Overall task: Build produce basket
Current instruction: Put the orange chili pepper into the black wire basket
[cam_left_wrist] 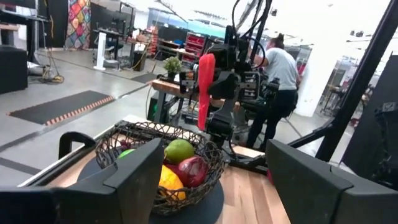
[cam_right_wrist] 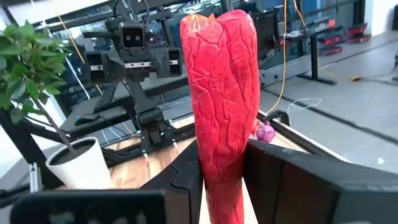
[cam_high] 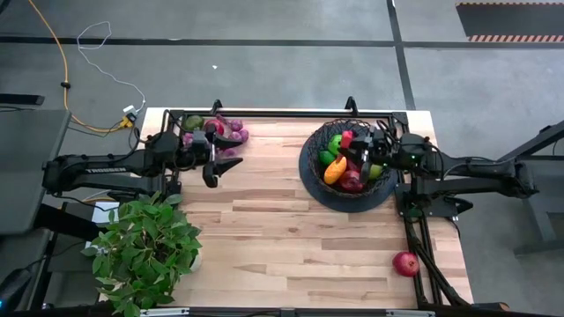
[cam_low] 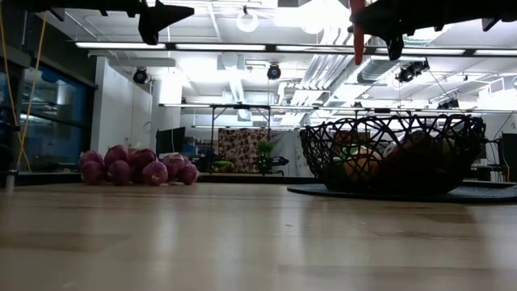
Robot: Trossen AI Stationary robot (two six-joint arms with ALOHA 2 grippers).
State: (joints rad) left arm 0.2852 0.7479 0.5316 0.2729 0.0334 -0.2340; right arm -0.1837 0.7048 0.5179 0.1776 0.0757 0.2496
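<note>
The right gripper (cam_high: 363, 141) pinches a wrinkled red chilli pepper (cam_right_wrist: 222, 118) upright above the round black wire mesh basket (cam_high: 310, 172) at the tabletop's (cam_high: 282, 238) far right. Let go off-centre, the long pepper could catch the rim and tip out. The left gripper (cam_high: 214, 165) hangs open and empty beside the purple onions (cam_high: 231, 134). 1 round red apple (cam_high: 405, 262) sits alone at the near right.
</note>
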